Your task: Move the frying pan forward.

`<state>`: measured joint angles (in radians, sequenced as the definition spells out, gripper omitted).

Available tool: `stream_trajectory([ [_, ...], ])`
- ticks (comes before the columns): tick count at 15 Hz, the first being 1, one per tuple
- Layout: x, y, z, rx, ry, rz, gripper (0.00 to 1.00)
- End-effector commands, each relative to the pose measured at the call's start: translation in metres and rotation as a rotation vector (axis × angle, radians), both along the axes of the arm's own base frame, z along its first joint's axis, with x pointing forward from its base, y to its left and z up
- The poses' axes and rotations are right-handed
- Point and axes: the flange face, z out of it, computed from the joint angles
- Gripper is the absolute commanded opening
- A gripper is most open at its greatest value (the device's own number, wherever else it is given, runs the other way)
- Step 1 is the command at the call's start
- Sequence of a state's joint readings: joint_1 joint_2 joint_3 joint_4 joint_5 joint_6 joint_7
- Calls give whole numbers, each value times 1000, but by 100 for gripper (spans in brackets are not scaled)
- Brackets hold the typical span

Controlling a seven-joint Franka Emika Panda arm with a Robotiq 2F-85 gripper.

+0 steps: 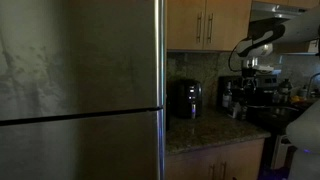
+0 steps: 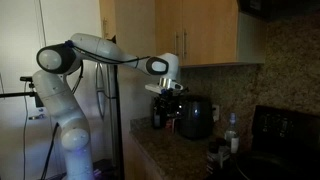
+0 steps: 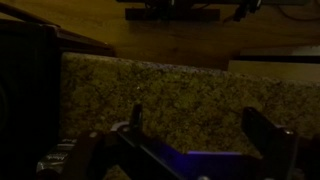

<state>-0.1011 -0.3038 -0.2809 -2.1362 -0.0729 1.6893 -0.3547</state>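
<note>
Only the wrist view shows the black gripper spread open and empty against speckled granite. A tall steel fridge blocks half an exterior view.

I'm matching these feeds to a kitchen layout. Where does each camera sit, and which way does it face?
An exterior view: by the refrigerator, looking along the counter; the arm shows far right.
An exterior view: out in the room, facing the cabinets; whole arm and gripper show.
Wrist view: on the wrist, facing the granite surface; open fingers at the bottom.
Shared: both exterior views show the black appliance.
</note>
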Motion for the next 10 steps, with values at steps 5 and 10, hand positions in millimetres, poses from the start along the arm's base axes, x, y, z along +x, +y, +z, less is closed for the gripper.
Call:
stream_trajectory([
  [5,35,-72,-5,-168,-231,-15,100],
  [10,44,-196,-8,-278,-404,-210,100],
])
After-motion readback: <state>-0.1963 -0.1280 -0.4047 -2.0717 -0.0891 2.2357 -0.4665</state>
